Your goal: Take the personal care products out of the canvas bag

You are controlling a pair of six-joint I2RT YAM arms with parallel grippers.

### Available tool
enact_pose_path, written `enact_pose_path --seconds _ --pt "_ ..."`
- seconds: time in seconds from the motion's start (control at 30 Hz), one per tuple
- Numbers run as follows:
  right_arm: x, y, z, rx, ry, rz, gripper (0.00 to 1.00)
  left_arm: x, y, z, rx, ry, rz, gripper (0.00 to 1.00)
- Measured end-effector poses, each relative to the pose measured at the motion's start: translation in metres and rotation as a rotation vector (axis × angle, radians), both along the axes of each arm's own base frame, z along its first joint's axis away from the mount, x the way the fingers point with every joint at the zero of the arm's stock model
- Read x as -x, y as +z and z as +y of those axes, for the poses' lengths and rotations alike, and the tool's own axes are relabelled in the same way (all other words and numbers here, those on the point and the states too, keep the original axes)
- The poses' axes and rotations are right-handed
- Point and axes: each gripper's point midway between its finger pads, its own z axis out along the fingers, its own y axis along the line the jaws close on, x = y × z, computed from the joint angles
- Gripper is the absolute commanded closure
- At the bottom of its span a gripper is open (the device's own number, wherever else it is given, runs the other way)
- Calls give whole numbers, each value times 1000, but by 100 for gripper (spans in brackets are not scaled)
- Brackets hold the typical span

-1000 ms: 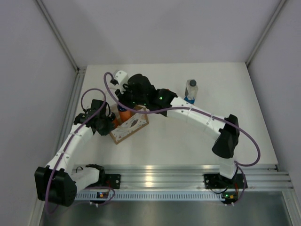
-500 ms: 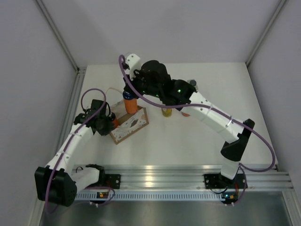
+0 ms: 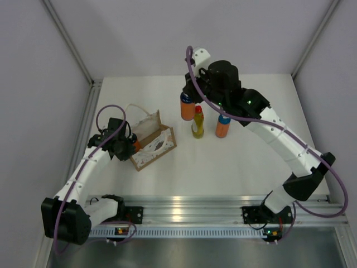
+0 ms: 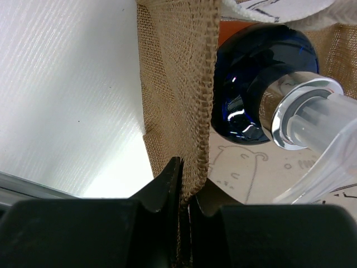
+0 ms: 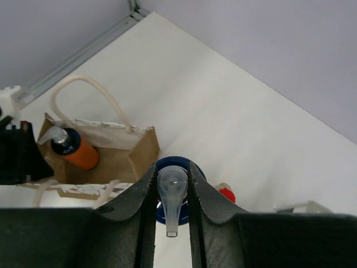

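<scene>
My right gripper [image 3: 188, 96] is shut on the clear pump head [image 5: 173, 192] of an orange bottle with a blue top [image 3: 187, 108] and holds it upright at the back centre. It is just left of the yellow bottle with the red cap [image 3: 197, 124] and another orange bottle [image 3: 222, 127]. The canvas bag [image 3: 152, 140] stands at the left. My left gripper [image 3: 129, 146] is shut on the bag's woven wall [image 4: 178, 84]. One orange pump bottle [image 5: 75, 148] lies inside the bag. The clear bottle is hidden behind my right arm.
White enclosure walls stand on the left, back and right. The bag's white loop handle [image 3: 135, 107] sticks out toward the back left. A metal rail [image 3: 223, 206] runs along the table's near edge by the arm bases.
My right gripper has lifted the orange blue-topped bottle out of the bag and carried it right, up to the yellow bottle. The left gripper and the bag have not moved.
</scene>
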Motion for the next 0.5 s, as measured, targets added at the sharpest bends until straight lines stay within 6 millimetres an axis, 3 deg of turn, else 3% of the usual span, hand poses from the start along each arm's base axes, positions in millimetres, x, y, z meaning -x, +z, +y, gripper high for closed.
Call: enact_pose_path --seconds 0.27,0.5 --pt "-10 -43 -60 30 -140 96 100 0 -1 0 0 0 3 87" --pt "-11 -50 -116 2 -250 116 100 0 -2 -1 2 -2 8 88"
